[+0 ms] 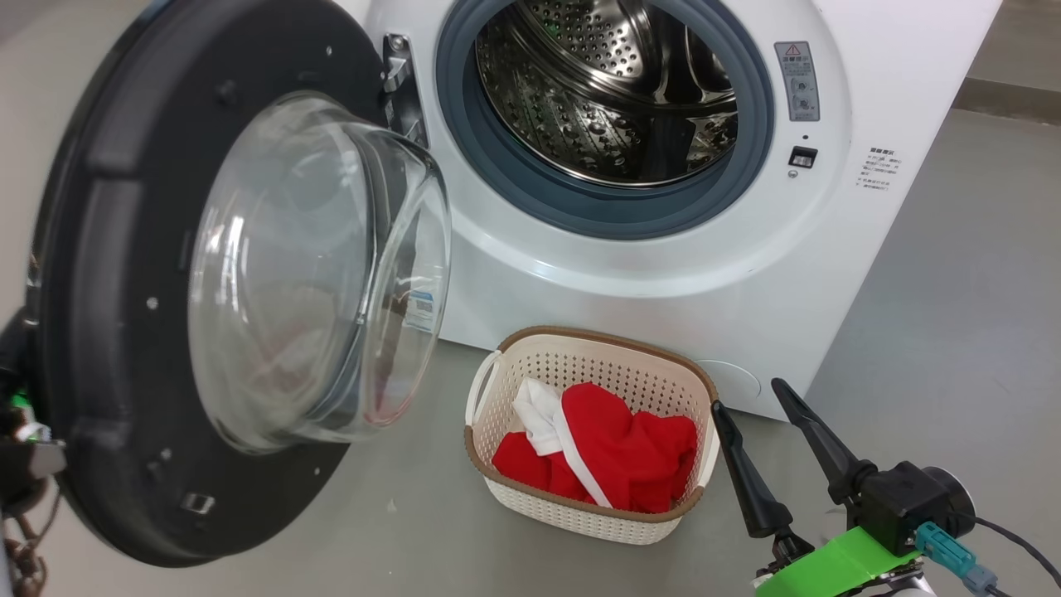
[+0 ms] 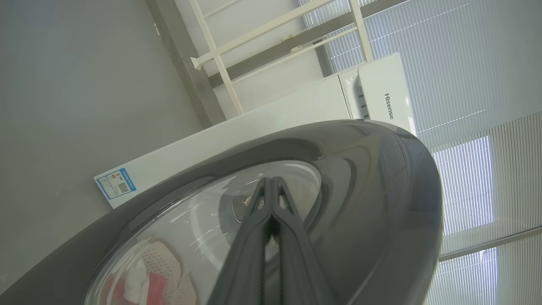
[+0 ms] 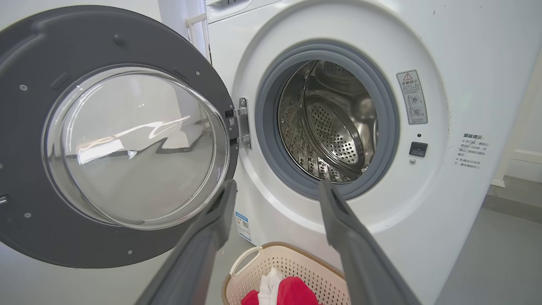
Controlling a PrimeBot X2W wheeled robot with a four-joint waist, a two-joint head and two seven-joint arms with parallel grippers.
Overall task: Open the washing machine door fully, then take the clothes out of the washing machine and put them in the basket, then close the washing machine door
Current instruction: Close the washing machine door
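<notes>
Left hand (image 2: pixel 271 180) has its two fingers pressed together, holding nothing, and they point across the outer face of the washing machine door (image 1: pixel 108 249). Whether the tips touch the glass I cannot tell. Right hand (image 1: pixel 748 395) stands wide and empty, low on the floor (image 1: pixel 953 290) side, just beside the right end of the basket (image 1: pixel 597 334).

By the look of it, two of the three steps are done. The door is swung far out on its hinge (image 3: pixel 242 123), with its inner side and bulging glass bowl toward the head camera. The clothes (image 1: pixel 622 448) lie in the basket as a red bundle with a white part and a thin white strap, and the basket sits on the floor just in front of the washing machine (image 1: pixel 663 274). What shows of the drum (image 1: pixel 613 91) is bare steel. Closing the door is left, and the left hand seems placed for that push.

From the head, the basket and bundle show whole. From the left wrist, the door's glossy outer rim shows, with a blue label (image 2: pixel 115 183) on the machine's front and window blinds (image 2: pixel 444 51) beyond. From the right wrist, the hinge and deeper drum show squarely, and the basket is cut off at the bottom edge.
</notes>
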